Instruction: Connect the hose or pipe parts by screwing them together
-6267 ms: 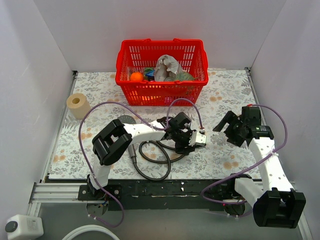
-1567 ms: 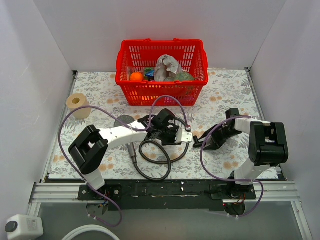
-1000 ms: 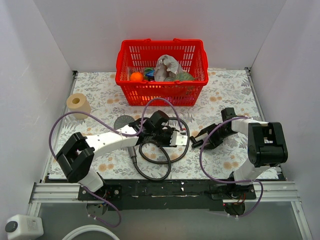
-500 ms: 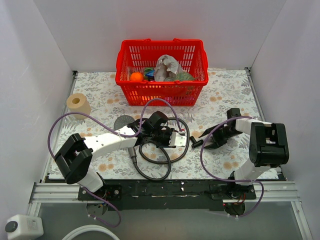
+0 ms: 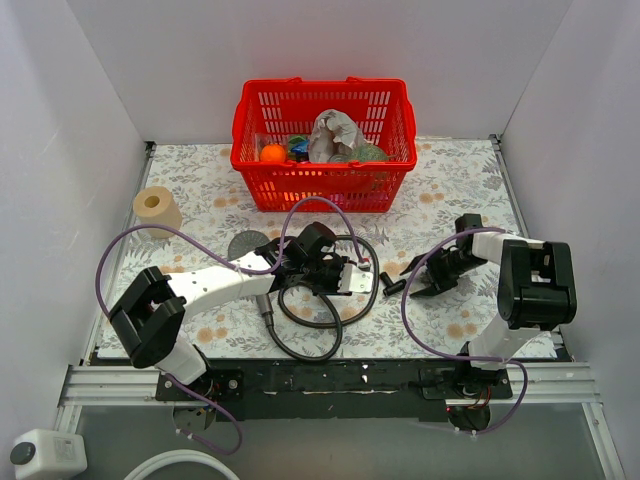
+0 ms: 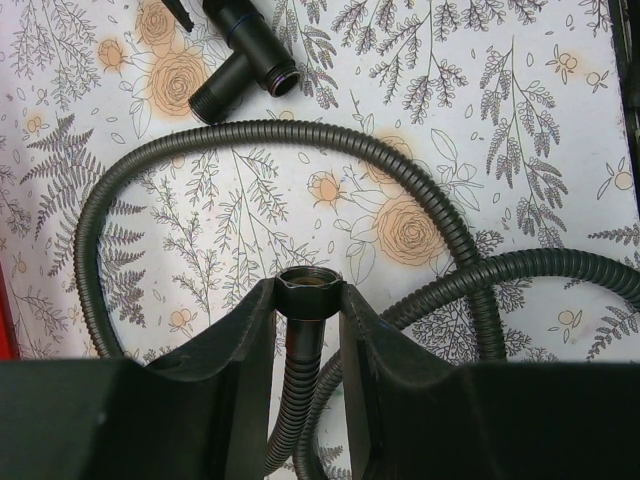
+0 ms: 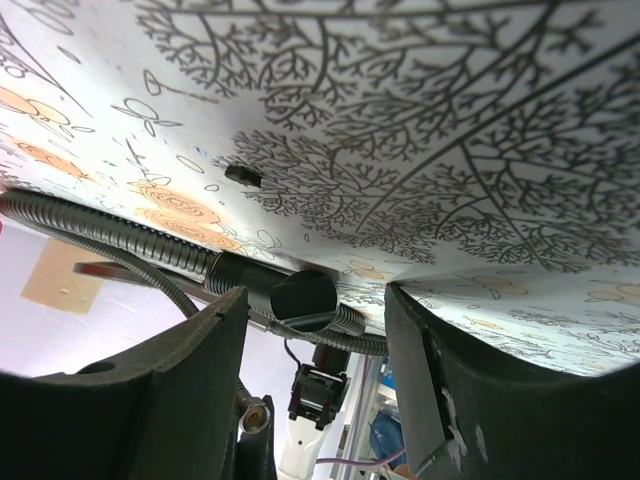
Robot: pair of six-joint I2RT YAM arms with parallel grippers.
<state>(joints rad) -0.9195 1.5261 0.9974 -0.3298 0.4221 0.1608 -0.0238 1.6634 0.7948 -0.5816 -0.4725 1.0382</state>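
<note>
1. Work piece. The shower hose [image 6: 240, 126] lies coiled on the floral mat [image 5: 450, 190] at the centre of the table. One end nut [image 6: 308, 283] is raised off the mat, its open mouth facing 3 o'clock. The hand shower [image 5: 243, 243] lies at 9 o'clock of the coil, with its round head showing beyond the left forearm and its handle passing under that arm.

2. Left arm. The elbow sits at 8 o'clock and the forearm reaches toward 3 o'clock across the handle. The left gripper [image 6: 307, 300] is clenched on the end nut.

3. Right arm. The elbow block stands at 4 o'clock and the wrist is folded back, low over the mat, pointing to 9 o'clock. The right gripper [image 5: 408, 282] is spread apart. A black fitting [image 6: 245, 45] with threaded ends lies on the mat in front of the gap between its jaws. No contact is visible.

4. Clearances. The fitting lies between the two grippers, near the nut but apart from it. Bare mat extends from 1 to 3 o'clock up to the white wall [image 5: 590, 150]. A red basket [image 5: 325, 190] bounds the area at 12 o'clock, a paper roll [image 5: 158, 208] sits at 10 o'clock, and the black rail [image 5: 330, 380] is at 6 o'clock.
</note>
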